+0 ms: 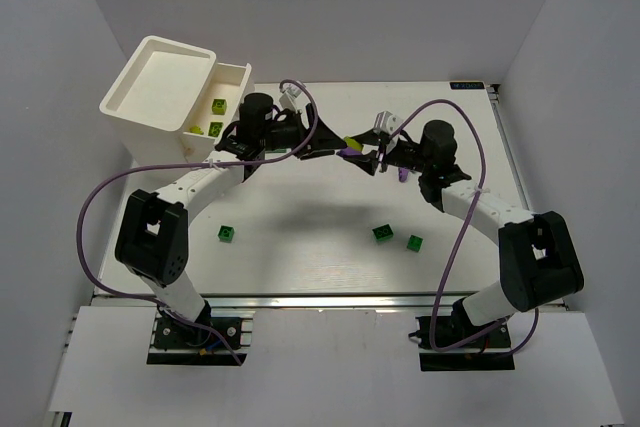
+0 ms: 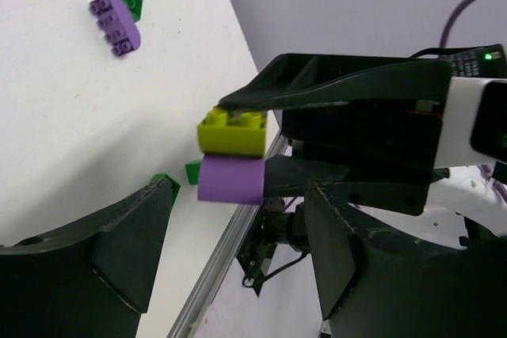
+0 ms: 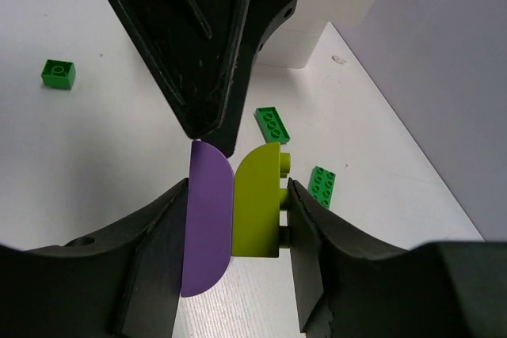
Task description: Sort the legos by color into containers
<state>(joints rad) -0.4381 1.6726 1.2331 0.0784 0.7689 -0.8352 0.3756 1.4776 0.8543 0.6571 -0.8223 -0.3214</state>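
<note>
1. The white table is carrying everything. A small dark label is sitting at its far right edge, too small to read.
2. The containers are standing at the far left corner, the tall bin joined to the lower tray. Three yellow-green legos are lying in that tray.
3. The left gripper is hovering mid-table with its jaws spread wide, gripping nothing. One finger is reaching the top edge of the purple brick.
4. The right gripper is facing it, jaws clamping a stacked pair held above the table.
5. The pair is a purple brick pressed against a yellow-green brick.
6. Three green legos are lying loose on the near half of the table. A purple lego is lying beside the right gripper.
</note>
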